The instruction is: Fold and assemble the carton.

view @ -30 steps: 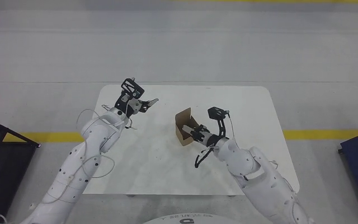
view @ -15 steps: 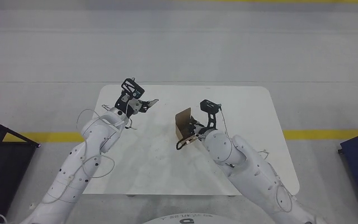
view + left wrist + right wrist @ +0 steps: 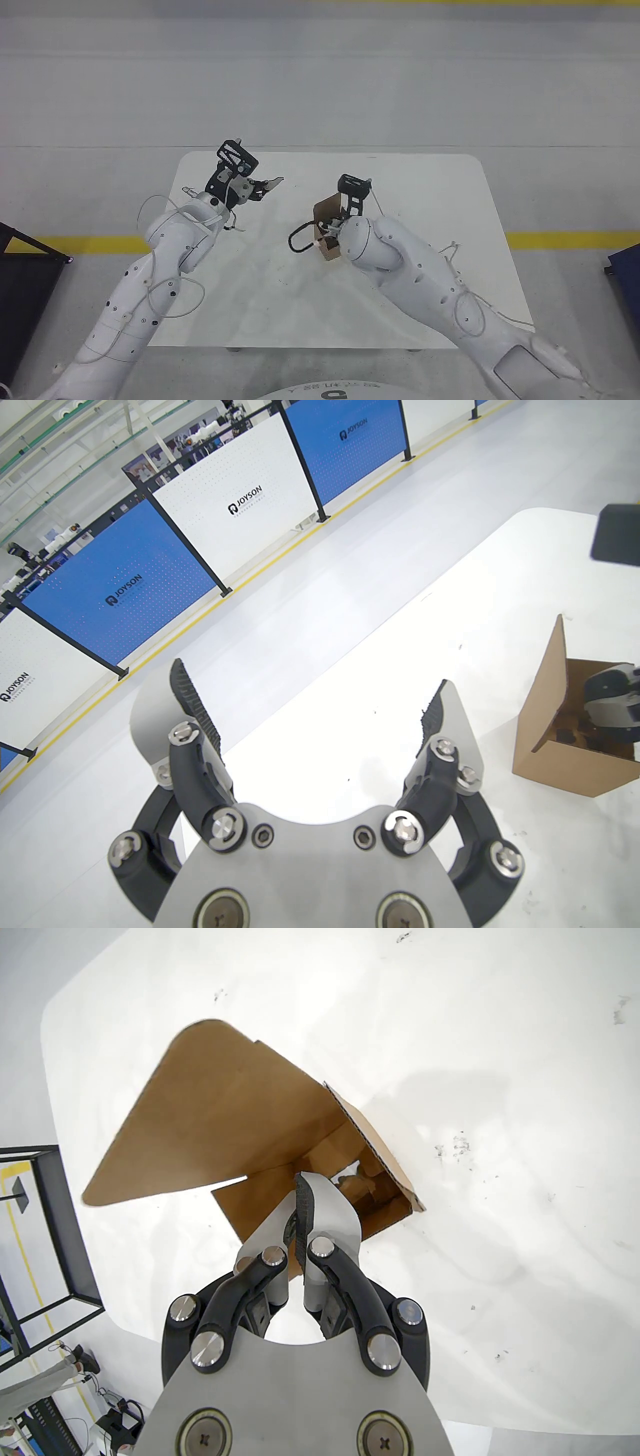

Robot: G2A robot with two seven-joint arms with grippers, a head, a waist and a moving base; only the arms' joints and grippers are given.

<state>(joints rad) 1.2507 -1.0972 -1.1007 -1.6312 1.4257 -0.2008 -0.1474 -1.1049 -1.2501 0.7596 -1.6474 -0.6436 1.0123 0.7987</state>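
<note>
Carton (image 3: pixel 326 228), half-formed, near the middle of the table (image 3: pixel 420 300), with its top open and one flap upright. Right gripper (image 3: pixel 300 1208): jaws closed on nothing, reaching into the carton's open mouth, likely to steady the box and square its walls. Left gripper (image 3: pixel 310 682): jaws wide apart and empty, hovering well apart from the carton, probably kept free to press flaps down.

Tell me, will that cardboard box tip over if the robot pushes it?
Probably it would slide or tip easily: the carton looks thin-walled and open. Its raised flap would likely bend. The right gripper reaching inside may steady it.
</note>
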